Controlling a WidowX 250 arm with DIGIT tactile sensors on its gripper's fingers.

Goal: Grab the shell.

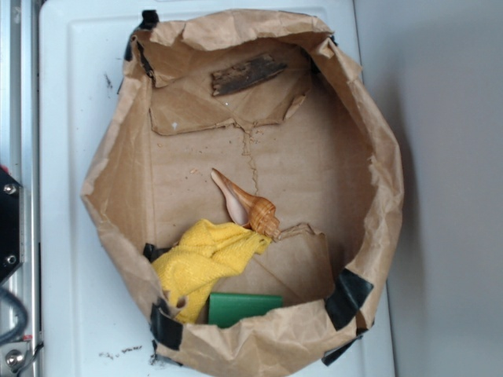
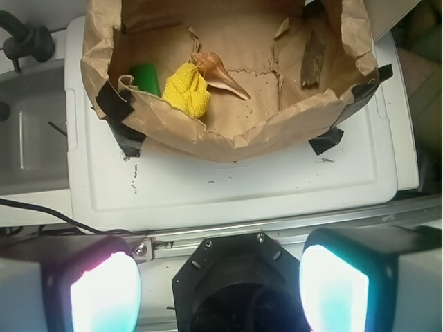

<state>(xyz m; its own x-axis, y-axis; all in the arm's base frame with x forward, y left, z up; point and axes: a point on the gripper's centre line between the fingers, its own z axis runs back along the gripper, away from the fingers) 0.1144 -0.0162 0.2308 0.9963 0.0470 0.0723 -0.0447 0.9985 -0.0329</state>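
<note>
The shell (image 1: 247,205) (image 2: 219,75) lies on the floor of the brown paper enclosure (image 1: 376,165) (image 2: 228,138), near its middle, blunt striped end touching a yellow cloth (image 1: 203,259) (image 2: 187,91) and pointed tip aimed toward the far wall. A green block (image 1: 242,308) (image 2: 146,78) sits beside the cloth at the near wall. A dark bark piece (image 1: 245,75) (image 2: 313,59) rests well apart at the far wall. The gripper (image 2: 220,290) hangs outside the enclosure over the white table (image 2: 228,187), jaws spread wide, grasping nothing.
</note>
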